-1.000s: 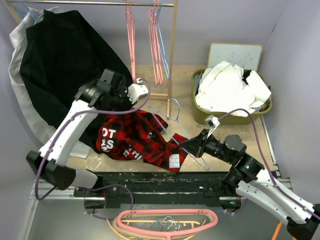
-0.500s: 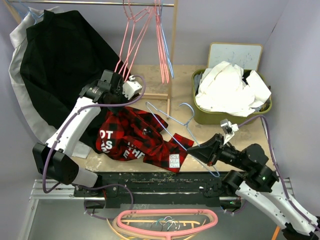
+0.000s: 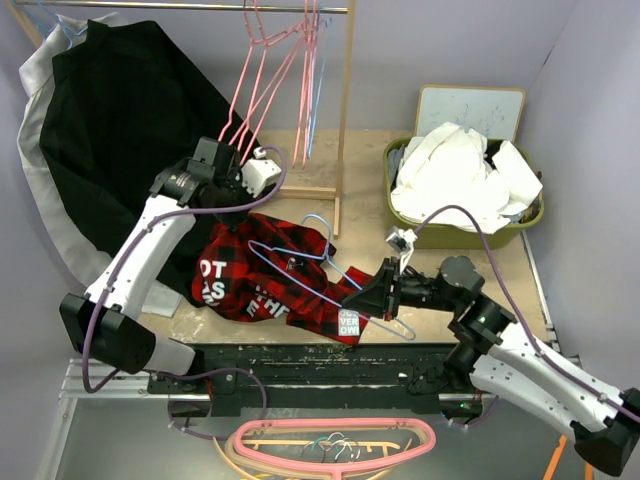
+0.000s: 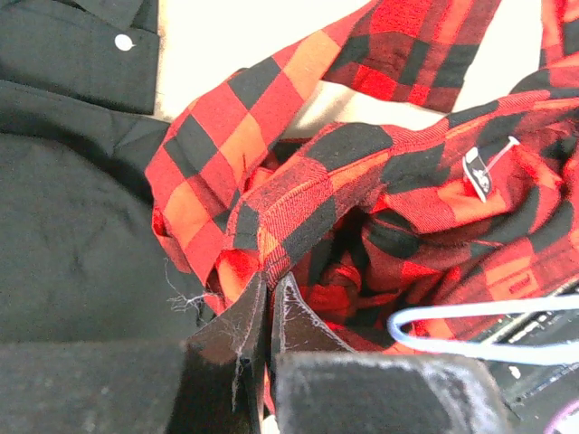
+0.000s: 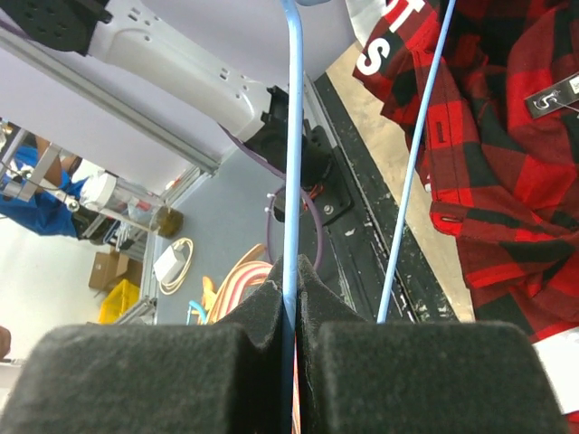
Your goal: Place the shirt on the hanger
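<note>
Seen from above, the shirt lay crumpled on the worktop with the hanger slanted over it. The left wrist view showed the left jaws pinched on a shirt edge. The right wrist view showed the right jaws clamped on the hanger wire, mid-threading and seemingly due next to be steered inside the lifted cloth

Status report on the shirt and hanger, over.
Left hand shut on shirt edge. Right hand shut on hanger, held over shirt. Pink hangers dangle near left hand.

Table: plaid shirt, green bin, rack base
</note>
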You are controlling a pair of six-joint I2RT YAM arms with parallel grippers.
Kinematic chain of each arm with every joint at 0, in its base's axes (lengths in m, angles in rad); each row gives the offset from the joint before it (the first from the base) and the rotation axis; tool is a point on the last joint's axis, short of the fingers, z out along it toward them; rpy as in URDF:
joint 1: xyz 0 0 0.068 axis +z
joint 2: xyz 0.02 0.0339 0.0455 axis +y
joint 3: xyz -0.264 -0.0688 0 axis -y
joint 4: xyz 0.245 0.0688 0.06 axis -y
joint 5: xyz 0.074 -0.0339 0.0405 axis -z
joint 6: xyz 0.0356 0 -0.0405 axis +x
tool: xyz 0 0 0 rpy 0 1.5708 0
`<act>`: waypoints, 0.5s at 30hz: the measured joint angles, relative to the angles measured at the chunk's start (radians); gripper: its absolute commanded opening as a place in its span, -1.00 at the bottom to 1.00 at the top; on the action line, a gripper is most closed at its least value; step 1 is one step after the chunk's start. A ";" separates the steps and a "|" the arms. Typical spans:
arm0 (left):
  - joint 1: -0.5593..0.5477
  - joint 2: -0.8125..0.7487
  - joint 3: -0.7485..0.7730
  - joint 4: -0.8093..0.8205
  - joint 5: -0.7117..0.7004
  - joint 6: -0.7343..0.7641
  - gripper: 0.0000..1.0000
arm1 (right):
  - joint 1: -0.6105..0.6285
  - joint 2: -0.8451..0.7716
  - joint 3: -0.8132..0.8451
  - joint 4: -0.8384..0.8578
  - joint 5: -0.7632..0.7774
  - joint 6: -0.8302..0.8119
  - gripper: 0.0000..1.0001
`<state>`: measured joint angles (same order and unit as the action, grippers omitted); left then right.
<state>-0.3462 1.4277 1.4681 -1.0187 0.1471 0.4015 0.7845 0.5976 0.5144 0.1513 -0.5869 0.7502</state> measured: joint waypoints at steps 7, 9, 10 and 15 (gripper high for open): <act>0.045 -0.101 0.000 -0.042 0.115 0.002 -1.00 | 0.000 0.121 0.003 0.082 0.014 -0.033 -1.00; 0.058 -0.138 0.000 -0.060 0.141 0.002 -1.00 | 0.000 0.133 0.003 0.111 0.029 -0.036 -1.00; 0.066 -0.159 0.001 -0.068 0.156 0.002 -1.00 | 0.000 0.143 0.004 0.129 0.034 -0.038 -1.00; 0.093 -0.216 0.032 -0.113 0.217 0.002 -1.00 | 0.000 0.243 0.021 0.253 0.048 -0.031 -1.00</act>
<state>-0.2531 1.2114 1.5005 -1.1313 0.3637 0.4034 0.7849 0.8410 0.5350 0.4038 -0.5388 0.7197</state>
